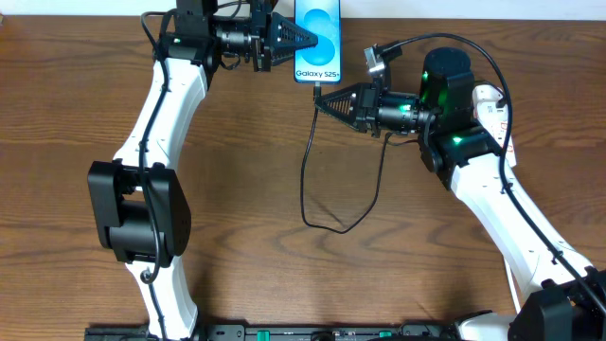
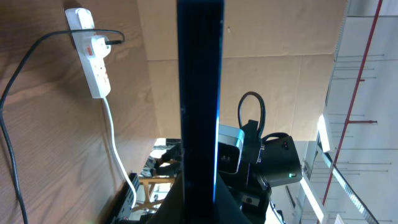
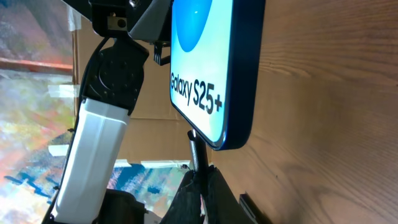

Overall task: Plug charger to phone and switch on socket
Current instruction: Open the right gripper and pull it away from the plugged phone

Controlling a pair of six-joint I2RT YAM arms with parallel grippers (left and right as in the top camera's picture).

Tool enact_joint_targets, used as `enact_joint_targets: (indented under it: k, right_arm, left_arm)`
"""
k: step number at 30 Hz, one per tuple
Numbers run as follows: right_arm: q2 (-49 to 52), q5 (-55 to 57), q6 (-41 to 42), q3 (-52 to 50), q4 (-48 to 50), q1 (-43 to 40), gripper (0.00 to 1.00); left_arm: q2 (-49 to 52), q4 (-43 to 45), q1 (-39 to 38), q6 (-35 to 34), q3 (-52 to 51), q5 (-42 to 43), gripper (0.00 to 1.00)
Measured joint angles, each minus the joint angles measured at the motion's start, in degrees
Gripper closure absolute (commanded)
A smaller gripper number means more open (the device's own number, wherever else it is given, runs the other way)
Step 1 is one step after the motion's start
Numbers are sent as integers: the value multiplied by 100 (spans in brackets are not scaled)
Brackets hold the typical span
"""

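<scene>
phone (image 1: 316, 38): 1
black charger cable (image 1: 304, 180): 1
white power strip (image 2: 93, 59): 1
black plug (image 2: 115, 41): 1
robot arms (image 1: 175, 95) (image 1: 492, 204): 2

table (image 1: 284, 275): a brown wood-grain top is seen filling nearly all of the overhead view.
pale strip (image 1: 76, 8): a light band is seen along the table's far edge.
cardboard panels (image 2: 280, 81): flat brown sheets are seen standing beyond the table, with seams between them.
red pipe (image 2: 367, 46): a thin line is seen slanting across a pale ceiling.
ceiling light (image 2: 323, 134): a bright white patch is seen near the pipe.
painted surface (image 3: 25, 81): blurred blue, orange and white patches are seen.
</scene>
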Motion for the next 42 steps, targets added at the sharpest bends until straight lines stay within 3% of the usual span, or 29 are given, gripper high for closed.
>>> enact_joint_targets:
  k: [36, 42]
  right_arm:
    - [0, 302, 651, -2, 267, 28, 99]
    - [0, 378, 695, -2, 280, 28, 95]
  left_arm:
    - [0, 11, 33, 0, 0, -109, 93]
    - [0, 11, 33, 0, 0, -144, 93]
